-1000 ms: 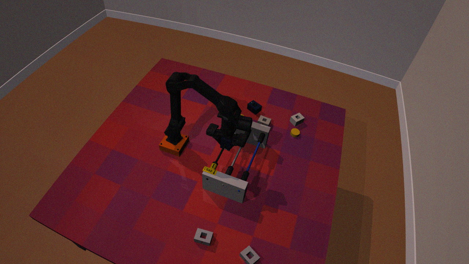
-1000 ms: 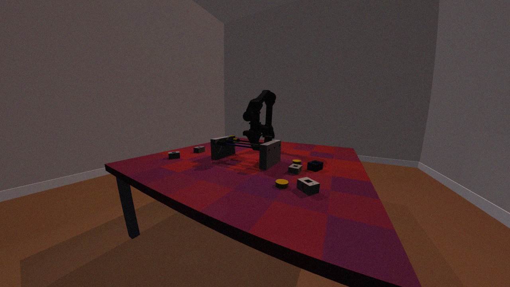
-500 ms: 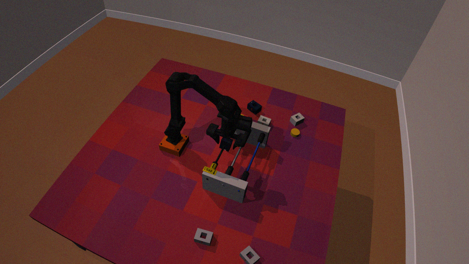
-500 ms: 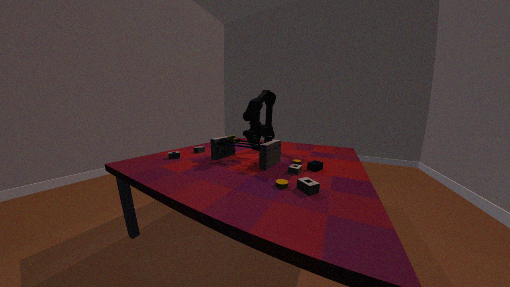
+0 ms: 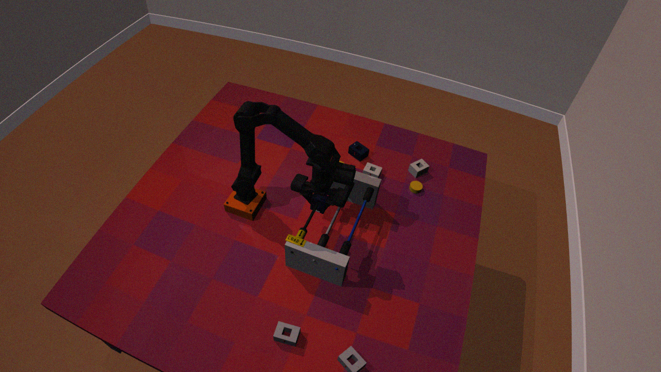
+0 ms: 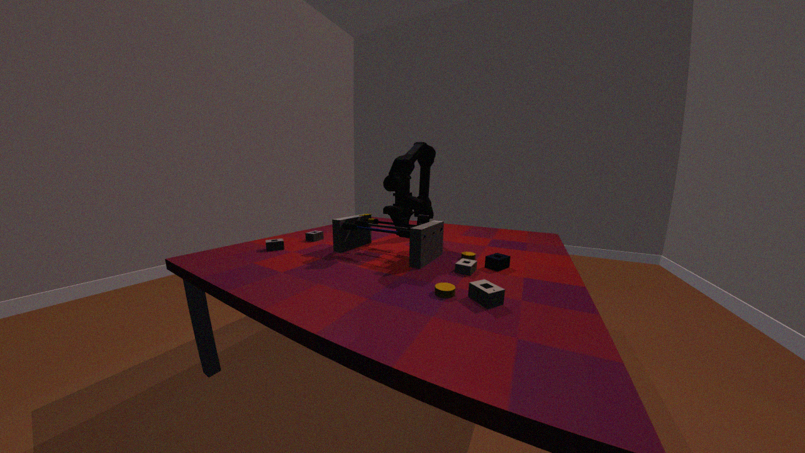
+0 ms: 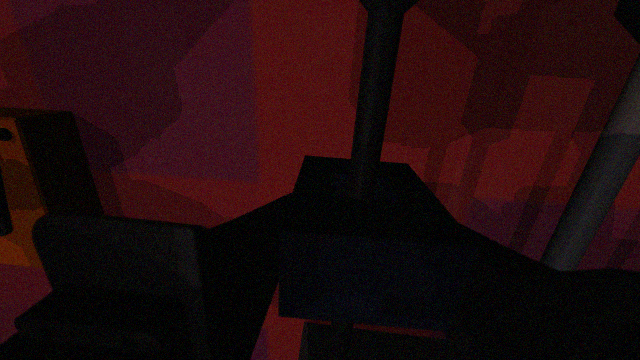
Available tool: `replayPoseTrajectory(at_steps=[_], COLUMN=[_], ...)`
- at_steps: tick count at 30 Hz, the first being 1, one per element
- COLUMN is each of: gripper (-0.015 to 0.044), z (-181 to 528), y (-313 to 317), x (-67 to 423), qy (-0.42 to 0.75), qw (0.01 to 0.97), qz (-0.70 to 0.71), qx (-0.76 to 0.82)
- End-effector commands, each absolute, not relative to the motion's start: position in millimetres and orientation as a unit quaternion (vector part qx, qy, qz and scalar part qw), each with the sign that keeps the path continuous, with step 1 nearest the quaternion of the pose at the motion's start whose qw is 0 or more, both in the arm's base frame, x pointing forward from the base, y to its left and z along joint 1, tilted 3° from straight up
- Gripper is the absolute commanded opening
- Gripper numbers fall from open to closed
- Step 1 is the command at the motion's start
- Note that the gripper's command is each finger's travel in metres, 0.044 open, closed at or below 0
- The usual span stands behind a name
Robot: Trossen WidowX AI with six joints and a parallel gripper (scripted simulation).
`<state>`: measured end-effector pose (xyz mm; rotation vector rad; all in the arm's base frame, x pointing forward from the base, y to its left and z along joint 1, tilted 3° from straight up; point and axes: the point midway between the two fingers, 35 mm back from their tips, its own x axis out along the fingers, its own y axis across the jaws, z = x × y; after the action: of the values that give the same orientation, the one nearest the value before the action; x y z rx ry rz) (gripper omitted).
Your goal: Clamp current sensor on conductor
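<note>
Three conductors run between two grey end blocks (image 5: pixel 316 263) (image 5: pixel 370 187) (image 6: pixel 426 243). The black conductor (image 5: pixel 310 220) (image 7: pixel 375 90) carries the yellow LOAD marker (image 5: pixel 295 238) at its near end. My gripper (image 5: pixel 323 201) (image 6: pixel 402 223) (image 7: pixel 355 209) hangs over this conductor close to the far block. It is shut on the dark blue split-core sensor (image 5: pixel 318 200) (image 7: pixel 360 260), which sits round the black conductor. In the wrist view the sensor's top jaws meet over the conductor. The arrow on the sensor is too dark to make out.
A grey conductor (image 5: pixel 332 221) (image 7: pixel 600 190) and a blue conductor (image 5: pixel 357 222) run beside the black one. A dark blue box (image 5: pixel 358 149), hollow grey blocks (image 5: pixel 418 167) (image 5: pixel 286 332) (image 5: pixel 352 359) and a yellow disc (image 5: pixel 415 186) lie around. The arm's orange base (image 5: pixel 245 206) stands to the left.
</note>
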<state>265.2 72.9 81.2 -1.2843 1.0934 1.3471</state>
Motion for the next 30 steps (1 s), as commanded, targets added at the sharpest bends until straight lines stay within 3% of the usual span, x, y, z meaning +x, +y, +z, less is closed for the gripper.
replayPoseTrajectory(at_steps=[1, 7, 9, 30], gripper=[0.0083, 0.0043, 0.0000, 0.0000], z=[81.1, 81.1, 81.9, 82.0], y=[72.8, 72.8, 72.8, 72.2], x=[265.0, 265.0, 265.1, 263.1], qy=[0.447, 0.447, 0.446, 0.437], qw=[0.472, 0.472, 0.472, 0.483], qz=[0.550, 0.550, 0.550, 0.541], qx=[-0.524, -0.524, -0.524, -0.533])
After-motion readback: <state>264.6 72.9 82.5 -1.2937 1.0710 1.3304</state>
